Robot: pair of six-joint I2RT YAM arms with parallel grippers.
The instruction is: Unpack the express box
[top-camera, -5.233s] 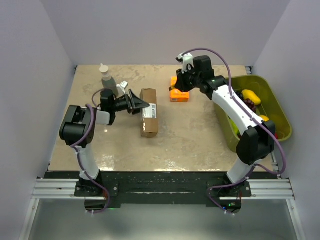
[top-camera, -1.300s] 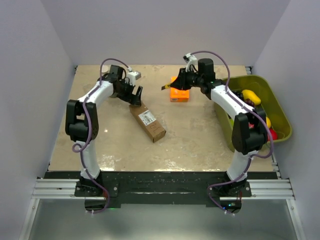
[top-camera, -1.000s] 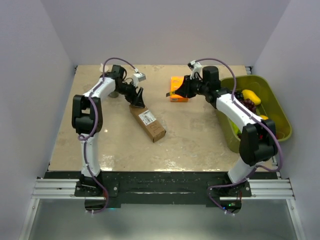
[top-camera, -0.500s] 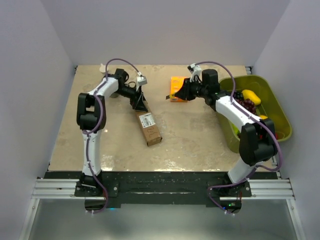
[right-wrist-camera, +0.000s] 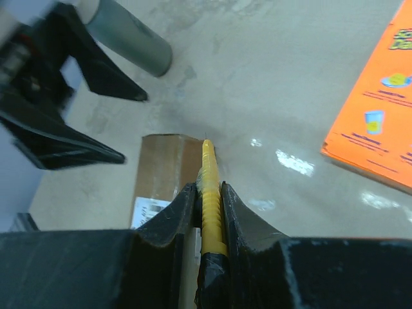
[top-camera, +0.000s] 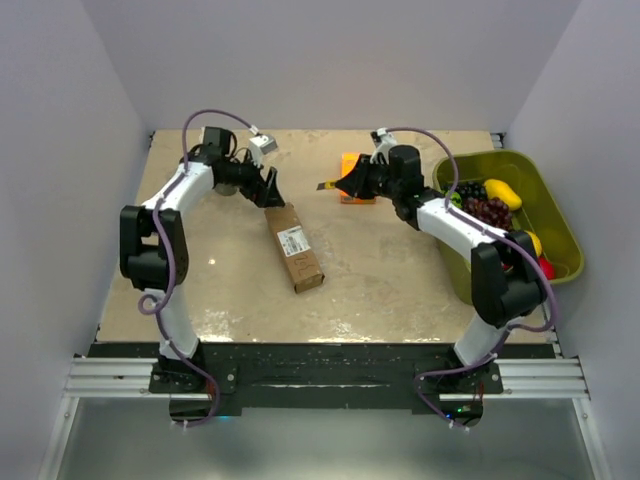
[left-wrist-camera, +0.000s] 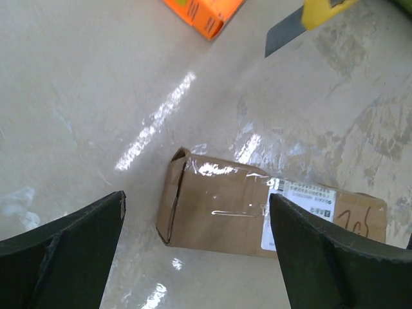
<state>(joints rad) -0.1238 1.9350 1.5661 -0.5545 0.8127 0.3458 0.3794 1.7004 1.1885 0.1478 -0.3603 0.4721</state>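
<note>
My left fingers [left-wrist-camera: 61,241] stand wide open above one taped end of the brown box [top-camera: 293,245] and seem not to touch it. The box lies slanted on the worktop [top-camera: 400,280] between my two arms. My right fingers [right-wrist-camera: 170,219] are closed on a yellow cutter [right-wrist-camera: 207,180], and its blade [left-wrist-camera: 283,35] is near that same end.

If I cut now, nothing holds the box, so it may slide. The blade may also go too deep and hurt what is inside, or meet my left fingers.

The blade does not touch the cardboard. The contents are hidden, and one finger covers part of the other end.
</note>
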